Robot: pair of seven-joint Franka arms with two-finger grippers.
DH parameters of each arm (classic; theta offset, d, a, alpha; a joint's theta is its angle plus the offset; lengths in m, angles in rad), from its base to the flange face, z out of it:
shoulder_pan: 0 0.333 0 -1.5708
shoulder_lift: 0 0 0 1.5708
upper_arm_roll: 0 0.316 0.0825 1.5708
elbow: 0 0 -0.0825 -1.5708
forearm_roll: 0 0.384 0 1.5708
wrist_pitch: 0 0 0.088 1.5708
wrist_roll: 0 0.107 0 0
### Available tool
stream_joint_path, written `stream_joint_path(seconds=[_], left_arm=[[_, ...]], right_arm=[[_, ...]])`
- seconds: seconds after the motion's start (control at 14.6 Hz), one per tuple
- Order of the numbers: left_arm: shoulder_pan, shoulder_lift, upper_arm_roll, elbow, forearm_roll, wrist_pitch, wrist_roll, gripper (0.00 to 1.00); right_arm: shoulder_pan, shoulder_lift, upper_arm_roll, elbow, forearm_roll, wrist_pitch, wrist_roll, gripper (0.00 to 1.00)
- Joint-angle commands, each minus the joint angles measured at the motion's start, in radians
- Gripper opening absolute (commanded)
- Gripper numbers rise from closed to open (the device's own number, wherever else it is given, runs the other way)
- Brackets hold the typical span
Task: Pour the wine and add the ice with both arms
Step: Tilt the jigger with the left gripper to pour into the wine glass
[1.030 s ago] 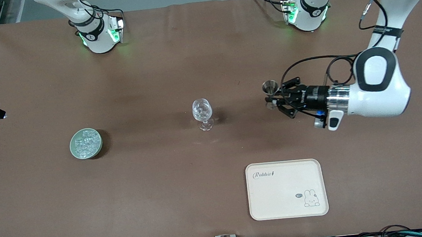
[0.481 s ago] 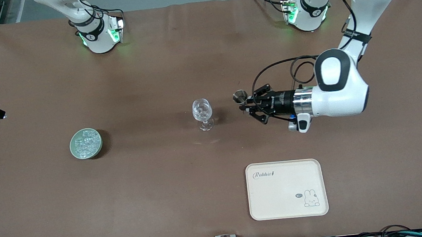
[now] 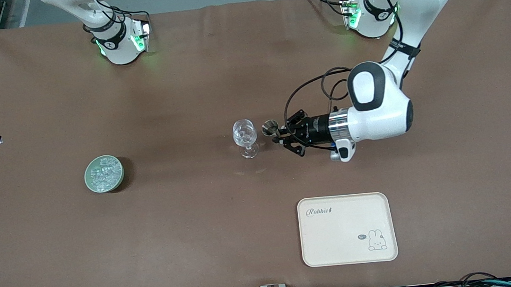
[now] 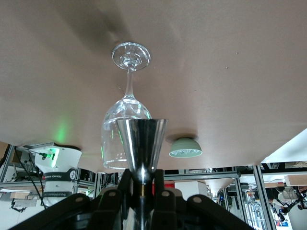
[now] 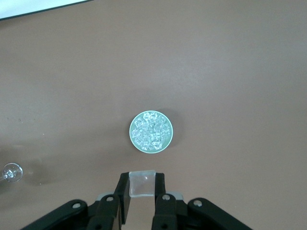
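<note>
My left tool [image 3: 281, 134], clamped on a small steel double-cone jigger [image 3: 269, 127], hangs just beside the clear stemmed wine glass [image 3: 245, 138], near the middle of the brown tabletop [image 3: 185, 98]; my right tool [image 5: 140, 194] pinches an ice cube [image 5: 142, 183] above the green bowl of ice [image 5: 151, 132].

Jigger [image 4: 142, 143]: polished metal, mirror-bright, clamped in the left gripper [image 3: 281, 135].
Wine glass [image 3: 245, 135]: clear, glossy glass, just beside that claw.
Ice [image 5: 151, 131]: glassy, colourless.
Bowl [image 3: 90, 180]: smooth pale-green glaze.
Table cover [image 3: 197, 224]: matt brown.
Tray [image 3: 309, 260]: smooth cream plastic.
</note>
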Motion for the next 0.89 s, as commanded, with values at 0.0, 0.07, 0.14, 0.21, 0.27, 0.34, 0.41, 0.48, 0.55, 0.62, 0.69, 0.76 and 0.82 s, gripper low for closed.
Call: stream_joint_path(seconds=[0.0, 0.07, 0.14, 0.21, 0.27, 0.34, 0.41, 0.48, 0.55, 0.62, 0.69, 0.76, 0.82], left_arm=[[-0.026, 0.014, 0.008, 0.011, 0.024, 0.047, -0.016, 0.01], [-0.032, 0.017, 0.008, 0.012, 0.046, 0.053, -0.016, 0.01], [-0.035, 0.018, 0.008, 0.012, 0.054, 0.061, -0.016, 0.00], [-0.037, 0.026, 0.005, 0.012, 0.057, 0.083, -0.017, 0.00], [-0.048, 0.027, 0.005, 0.012, 0.064, 0.099, -0.022, 0.00], [-0.060, 0.031, 0.005, 0.012, 0.087, 0.114, -0.034, 0.00], [-0.063, 0.035, 0.002, 0.014, 0.121, 0.126, -0.055, 0.00], [-0.064, 0.044, -0.001, 0.028, 0.165, 0.136, -0.084, 0.00], [-0.072, 0.056, -0.010, 0.048, 0.219, 0.139, -0.132, 0.00], [-0.080, 0.066, -0.013, 0.066, 0.279, 0.140, -0.178, 0.00], [-0.083, 0.076, -0.015, 0.084, 0.343, 0.140, -0.228, 0.00], [-0.092, 0.083, -0.018, 0.101, 0.401, 0.140, -0.268, 0.00], [-0.094, 0.084, -0.026, 0.109, 0.443, 0.140, -0.302, 0.00]], right_arm=[[-0.004, -0.020, 0.000, -0.022, 0.020, 0.013, -0.008, 0.00], [-0.004, -0.020, 0.000, -0.022, 0.020, 0.013, -0.008, 0.00], [-0.004, -0.020, 0.000, -0.022, 0.020, 0.013, -0.008, 0.00], [-0.004, -0.020, 0.000, -0.022, 0.020, 0.013, -0.008, 0.00], [-0.004, -0.020, 0.000, -0.022, 0.020, 0.013, -0.008, 0.00], [-0.004, -0.020, 0.000, -0.024, 0.020, 0.013, -0.008, 0.00], [-0.004, -0.020, 0.000, -0.024, 0.020, 0.013, -0.008, 0.00], [-0.004, -0.020, 0.000, -0.024, 0.020, 0.013, -0.008, 0.00], [-0.004, -0.020, 0.000, -0.024, 0.020, 0.013, -0.008, 0.00], [-0.004, -0.020, 0.000, -0.024, 0.020, 0.013, -0.008, 0.01], [-0.004, -0.020, 0.000, -0.024, 0.020, 0.013, -0.008, 0.00], [-0.004, -0.020, 0.000, -0.024, 0.020, 0.013, -0.008, 0.00], [-0.004, -0.020, 0.000, -0.024, 0.020, 0.013, -0.008, 0.01]])
